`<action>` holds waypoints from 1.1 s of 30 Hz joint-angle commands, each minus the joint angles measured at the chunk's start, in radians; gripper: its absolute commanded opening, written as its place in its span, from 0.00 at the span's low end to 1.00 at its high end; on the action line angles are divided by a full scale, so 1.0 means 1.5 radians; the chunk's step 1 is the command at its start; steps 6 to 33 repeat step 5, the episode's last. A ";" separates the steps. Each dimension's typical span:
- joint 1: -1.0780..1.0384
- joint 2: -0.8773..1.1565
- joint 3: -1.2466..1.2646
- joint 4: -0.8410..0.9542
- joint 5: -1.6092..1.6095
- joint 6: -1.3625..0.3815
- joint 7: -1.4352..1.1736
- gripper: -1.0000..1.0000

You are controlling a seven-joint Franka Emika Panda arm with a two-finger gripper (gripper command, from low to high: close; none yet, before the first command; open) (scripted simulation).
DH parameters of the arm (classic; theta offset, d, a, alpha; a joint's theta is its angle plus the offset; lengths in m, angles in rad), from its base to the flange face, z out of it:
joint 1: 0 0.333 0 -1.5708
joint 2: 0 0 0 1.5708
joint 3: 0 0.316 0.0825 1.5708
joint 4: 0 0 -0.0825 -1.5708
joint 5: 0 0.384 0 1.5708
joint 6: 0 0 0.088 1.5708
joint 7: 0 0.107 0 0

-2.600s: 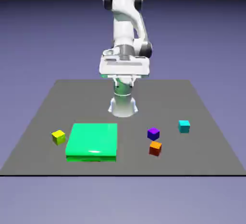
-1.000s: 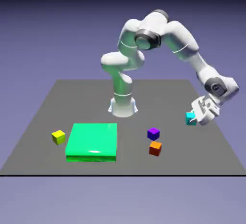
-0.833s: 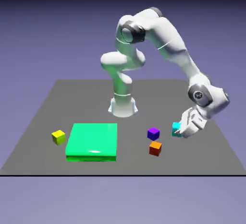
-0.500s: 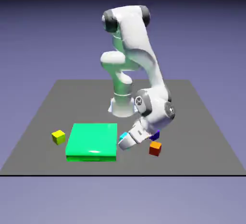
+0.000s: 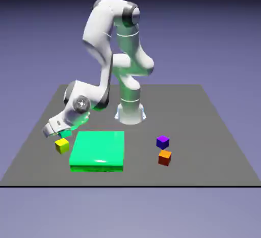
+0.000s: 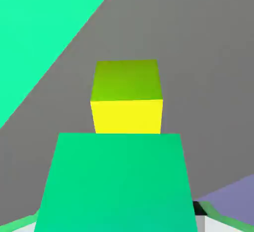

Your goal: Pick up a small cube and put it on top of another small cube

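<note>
My gripper point(image 5: 57, 131) hangs low over the table near the exterior view's left, shut on the small cyan cube point(image 5: 66, 134). A sliver of that cube shows under the hand. The yellow cube point(image 5: 62, 146) rests on the table just below and in front of it, a small gap apart. In the hand view the cyan cube point(image 6: 114, 184) fills the bottom and hides most of the fingertips. Just beyond it sits the yellow cube point(image 6: 127, 97).
The flat green slab point(image 5: 98, 150) lies right beside the yellow cube, on the exterior view's right of it, and shows as the green slab point(image 6: 39, 27) in the hand view. A purple cube point(image 5: 162, 141) and an orange cube point(image 5: 164, 157) sit farther right. The table's edge point(image 6: 233, 193) is near.
The arm has swung from the exterior view's right to its left, carrying the cyan cube over the green slab to a spot just above the yellow cube.
</note>
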 commanded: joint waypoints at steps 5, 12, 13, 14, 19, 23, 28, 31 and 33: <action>0.011 -0.032 0.010 0.001 0.020 -0.035 -0.016 1.00; 0.011 -0.032 0.010 0.001 0.020 -0.035 -0.016 1.00; 0.011 -0.032 0.010 0.001 0.020 -0.035 -0.016 1.00; 0.011 -0.032 0.010 0.001 0.020 -0.035 -0.016 1.00; 0.011 -0.032 0.010 0.001 0.020 -0.035 -0.016 1.00; 0.011 -0.032 0.010 0.001 0.020 -0.035 -0.016 1.00; 0.011 -0.032 0.010 0.001 0.020 -0.035 -0.016 1.00; 0.011 -0.032 0.010 0.001 0.020 -0.035 -0.016 1.00; 0.011 -0.032 0.010 0.001 0.020 -0.035 -0.016 1.00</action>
